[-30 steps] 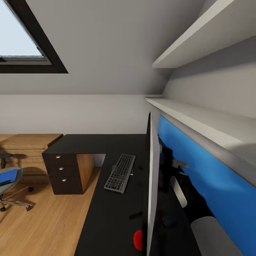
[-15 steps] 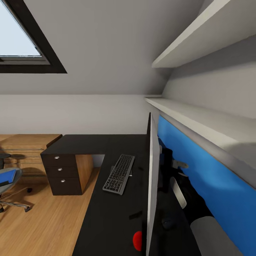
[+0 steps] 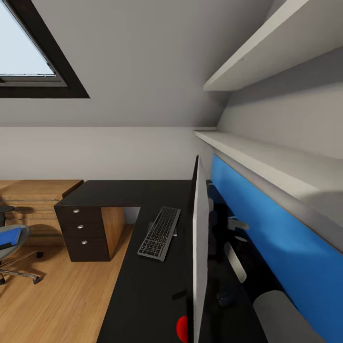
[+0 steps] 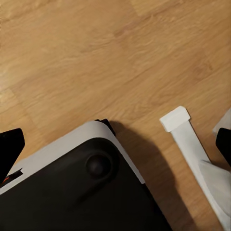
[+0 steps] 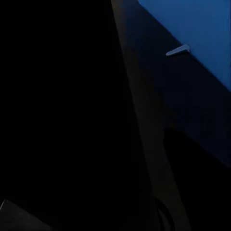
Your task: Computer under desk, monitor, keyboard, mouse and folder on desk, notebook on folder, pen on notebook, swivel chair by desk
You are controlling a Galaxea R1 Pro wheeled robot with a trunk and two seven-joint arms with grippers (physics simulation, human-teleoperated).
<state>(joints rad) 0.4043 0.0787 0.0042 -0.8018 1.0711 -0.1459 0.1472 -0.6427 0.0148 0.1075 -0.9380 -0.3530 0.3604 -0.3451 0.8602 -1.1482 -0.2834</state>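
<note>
Standing edge-on, thin flat monitor point(image 3: 200, 247) on matte black desk point(image 3: 143, 286), ribbed keyboard point(image 3: 160, 232) beside; gripper state unclear.

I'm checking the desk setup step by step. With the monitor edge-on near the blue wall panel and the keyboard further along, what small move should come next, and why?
Probably settle the monitor upright on the desk, beside the keyboard. It seems to lean slightly, close to the blue panel. The folder waits on the chair.

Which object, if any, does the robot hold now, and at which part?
It cannot be told. The right arm reaches behind the monitor, its gripper hidden; the left wrist view shows wooden floor, no grasp visible.
</note>
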